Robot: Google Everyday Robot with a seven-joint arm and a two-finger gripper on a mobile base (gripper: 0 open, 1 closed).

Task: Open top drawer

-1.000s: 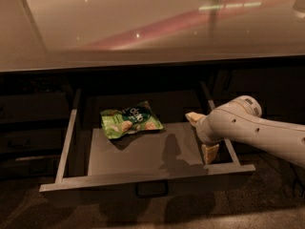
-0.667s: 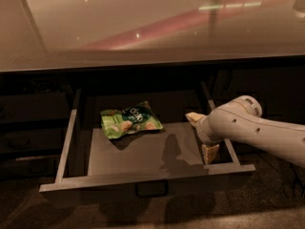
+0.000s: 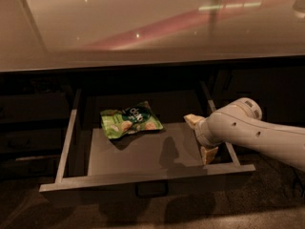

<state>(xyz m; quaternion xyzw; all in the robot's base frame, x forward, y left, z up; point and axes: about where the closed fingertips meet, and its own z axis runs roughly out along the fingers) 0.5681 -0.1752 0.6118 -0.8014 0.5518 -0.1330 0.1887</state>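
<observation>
The top drawer stands pulled out under the counter, with its flat grey tray and thin side rails in full view. Its small dark loop handle hangs at the centre of the front edge. A green snack bag lies at the back left of the tray. My gripper is over the right side of the tray, just inside the right rail, with nothing between its two tan fingers, which stand apart. It is well to the right of the handle and touches neither handle nor bag.
A glossy countertop overhangs the drawer. Dark cabinet fronts sit to the left and right of the opening. My white arm reaches in from the right. The dark floor lies below.
</observation>
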